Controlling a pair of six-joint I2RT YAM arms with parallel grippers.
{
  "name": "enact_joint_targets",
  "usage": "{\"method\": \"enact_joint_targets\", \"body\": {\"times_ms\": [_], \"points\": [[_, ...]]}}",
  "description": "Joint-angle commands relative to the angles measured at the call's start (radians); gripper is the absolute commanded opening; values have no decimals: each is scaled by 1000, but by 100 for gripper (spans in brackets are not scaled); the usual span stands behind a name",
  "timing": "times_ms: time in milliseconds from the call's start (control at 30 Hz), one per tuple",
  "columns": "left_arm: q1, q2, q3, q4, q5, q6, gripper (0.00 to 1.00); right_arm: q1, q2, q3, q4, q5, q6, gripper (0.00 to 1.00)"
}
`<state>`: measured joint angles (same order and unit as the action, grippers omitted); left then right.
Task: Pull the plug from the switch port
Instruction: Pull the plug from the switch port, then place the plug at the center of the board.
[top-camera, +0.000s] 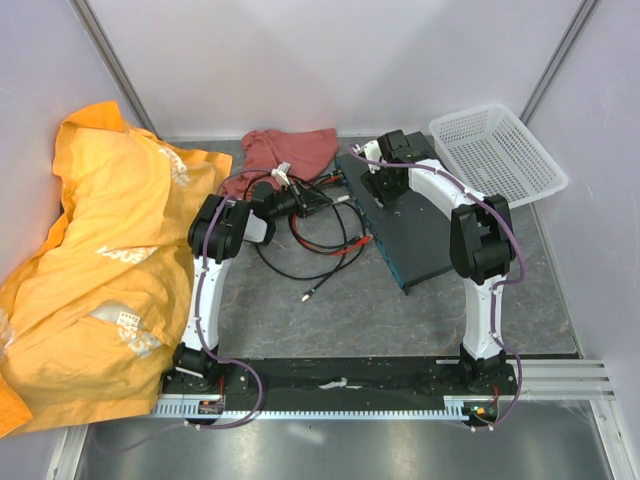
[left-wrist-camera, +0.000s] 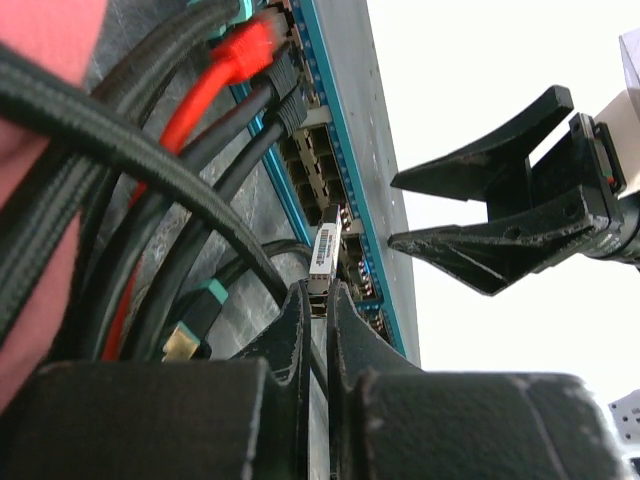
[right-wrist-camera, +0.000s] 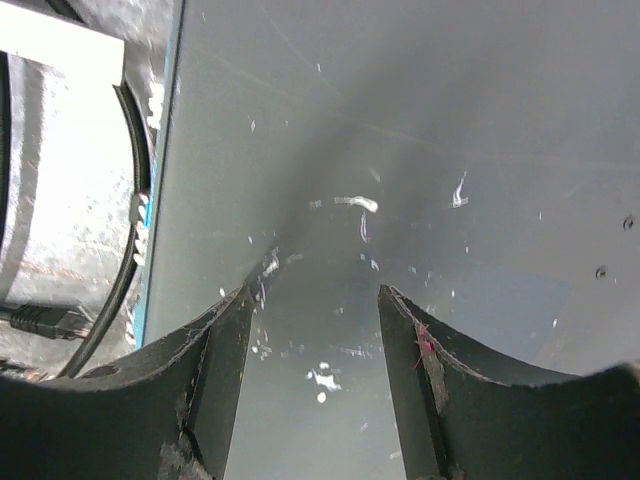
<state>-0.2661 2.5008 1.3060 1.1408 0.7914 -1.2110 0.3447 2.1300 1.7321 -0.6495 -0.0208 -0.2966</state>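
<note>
The switch (top-camera: 425, 240) is a flat dark slab with a teal port edge (left-wrist-camera: 330, 130) facing left. My left gripper (left-wrist-camera: 318, 290) is shut on a silver plug (left-wrist-camera: 325, 262) whose far end is at the port row; in the top view the gripper (top-camera: 325, 203) sits just left of the switch. A red plug (left-wrist-camera: 245, 50) and black cables (left-wrist-camera: 180, 250) sit in ports further along. My right gripper (right-wrist-camera: 313, 295) is open with its fingertips down on the switch's top (right-wrist-camera: 420, 150); it also shows in the top view (top-camera: 383, 190) and the left wrist view (left-wrist-camera: 440, 210).
An orange cloth (top-camera: 100, 250) covers the left side. A red cloth (top-camera: 290, 150) lies behind the cables. A white mesh basket (top-camera: 495, 150) stands at the back right. Loose black and red cables (top-camera: 320, 245) loop in front of the switch, with a free connector (top-camera: 307, 296).
</note>
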Motion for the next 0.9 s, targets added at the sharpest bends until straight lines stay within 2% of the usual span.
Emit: {"method": "enact_joint_targets", "body": {"times_ms": [0,233,567,867], "points": [[51,-23,-37,-55,34,60,2,37,165,-53,-48,-8,-6,63],[70,-72,-51,-102,117,120,2,42,169,-37,-38,-11,-4,64],[54,-163,-112,-55,279,136,2,45,131,-6,-22,-25,-4,64],[-8,-269,-102,-32,479,165,2,22,-25,81,-30,-11,7,64]]}}
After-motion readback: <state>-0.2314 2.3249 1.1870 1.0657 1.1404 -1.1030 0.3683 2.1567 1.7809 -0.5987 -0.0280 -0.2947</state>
